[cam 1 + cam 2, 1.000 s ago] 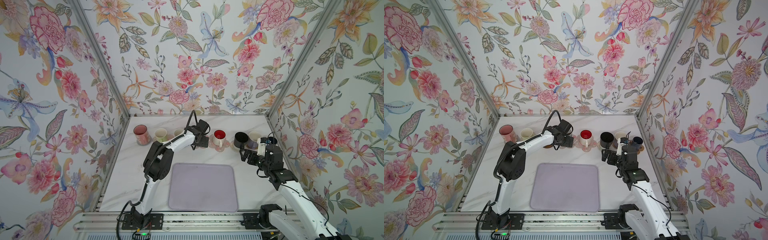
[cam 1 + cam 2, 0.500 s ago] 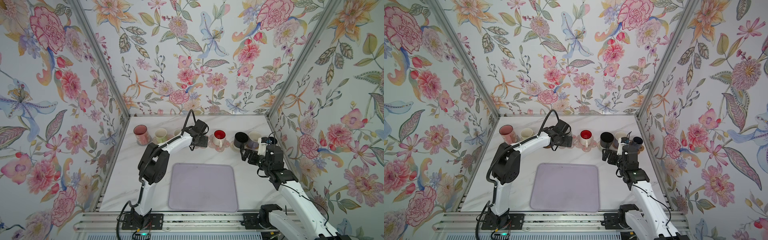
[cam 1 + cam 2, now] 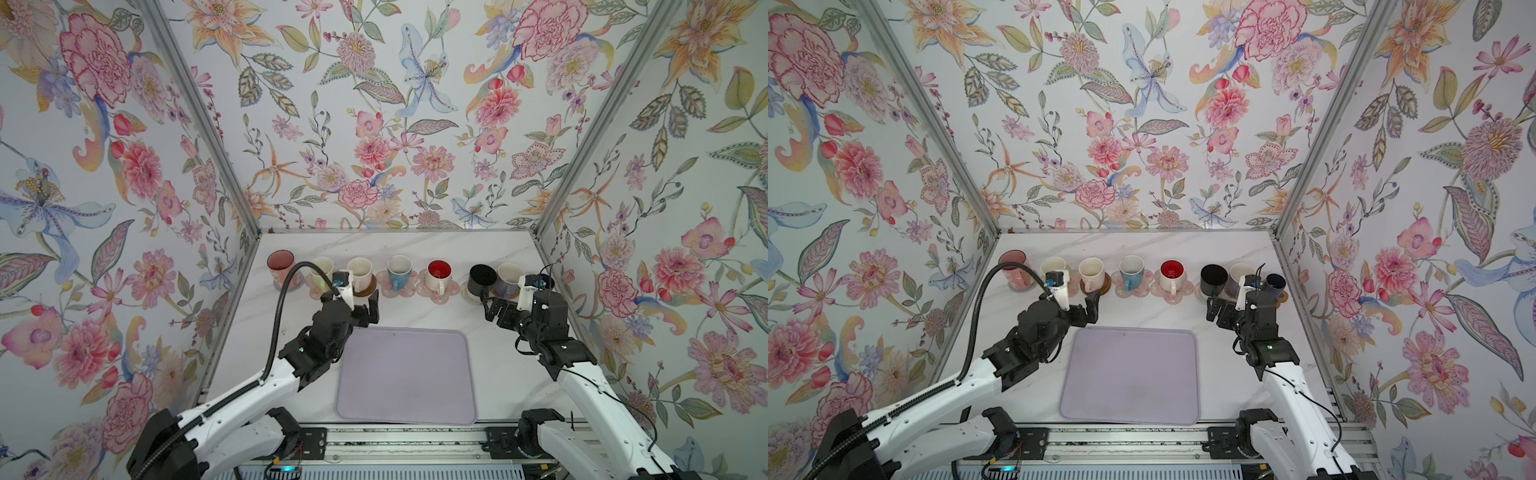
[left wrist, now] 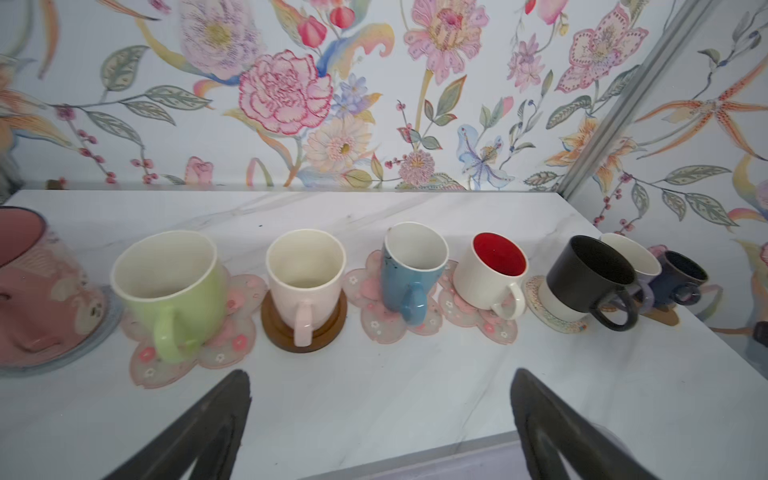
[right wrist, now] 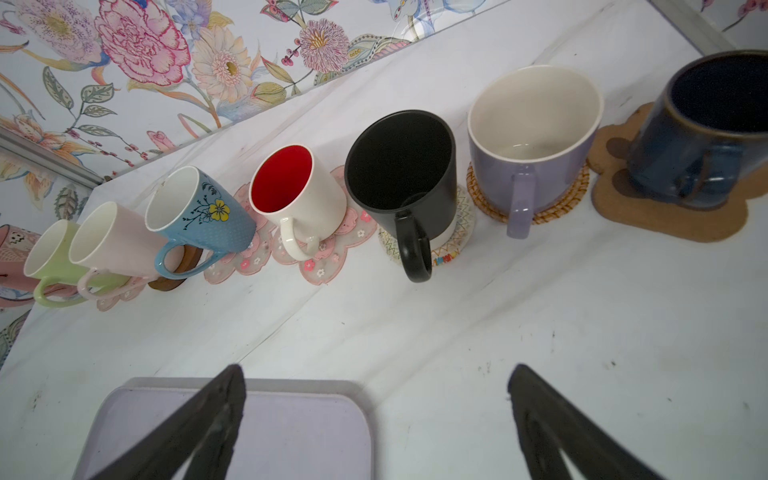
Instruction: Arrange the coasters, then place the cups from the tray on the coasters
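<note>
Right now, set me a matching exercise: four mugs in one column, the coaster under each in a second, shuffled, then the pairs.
Mugs
1. cream mug
2. blue mug
3. lavender mug
4. navy mug

Coasters
A. brown paw-shaped coaster
B. brown disc coaster
C. woven rattan coaster
D. pink flower coaster

Pairs: 1-B, 2-D, 3-C, 4-A

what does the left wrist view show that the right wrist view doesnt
Only the left wrist view plainly shows the grey coaster under the pink cup. Only the right wrist view shows the yellow flower print on the blue cup. Both show the red-lined white cup, the black cup and part of the tray.
</note>
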You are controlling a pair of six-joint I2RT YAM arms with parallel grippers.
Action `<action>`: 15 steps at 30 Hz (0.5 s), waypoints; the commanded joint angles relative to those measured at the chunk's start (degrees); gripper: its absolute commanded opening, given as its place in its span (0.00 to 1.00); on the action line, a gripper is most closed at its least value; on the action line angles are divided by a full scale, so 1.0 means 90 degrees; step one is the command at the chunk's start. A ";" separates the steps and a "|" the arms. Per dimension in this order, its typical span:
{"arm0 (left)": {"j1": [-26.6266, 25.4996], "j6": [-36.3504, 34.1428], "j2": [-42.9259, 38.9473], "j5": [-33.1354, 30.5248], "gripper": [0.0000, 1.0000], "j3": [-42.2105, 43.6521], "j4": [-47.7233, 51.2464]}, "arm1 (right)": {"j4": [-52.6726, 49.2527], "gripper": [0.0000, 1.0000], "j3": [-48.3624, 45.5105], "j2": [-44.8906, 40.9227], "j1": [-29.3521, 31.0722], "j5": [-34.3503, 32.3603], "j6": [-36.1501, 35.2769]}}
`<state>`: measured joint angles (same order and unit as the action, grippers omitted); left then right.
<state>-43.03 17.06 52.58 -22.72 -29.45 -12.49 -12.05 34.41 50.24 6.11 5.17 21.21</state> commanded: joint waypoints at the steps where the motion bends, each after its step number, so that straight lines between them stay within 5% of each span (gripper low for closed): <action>1: 0.0029 -0.0305 -0.0955 -0.1233 0.99 0.0785 -0.0527 | 0.0179 0.99 -0.0207 -0.0030 -0.0049 -0.1003 0.0096; 6: 0.0037 -0.0595 -0.2503 -0.1769 0.99 0.1634 -0.0448 | 0.1654 0.99 -0.0989 0.0106 -0.0021 -0.3282 -0.0336; 10: 0.0044 -0.0635 -0.3244 -0.2038 0.99 0.2056 -0.0220 | 0.4732 0.99 -0.2483 0.0128 0.0157 -0.3676 -0.1359; 15: 0.0073 -0.0810 -0.3508 -0.2189 0.99 0.2258 -0.0142 | 0.7029 0.99 -0.3098 0.1366 0.0078 -0.3870 -0.1754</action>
<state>-42.74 11.92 21.78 -39.46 -10.07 -14.55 30.59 7.60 58.39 7.03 -25.54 10.20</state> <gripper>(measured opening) 0.989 0.992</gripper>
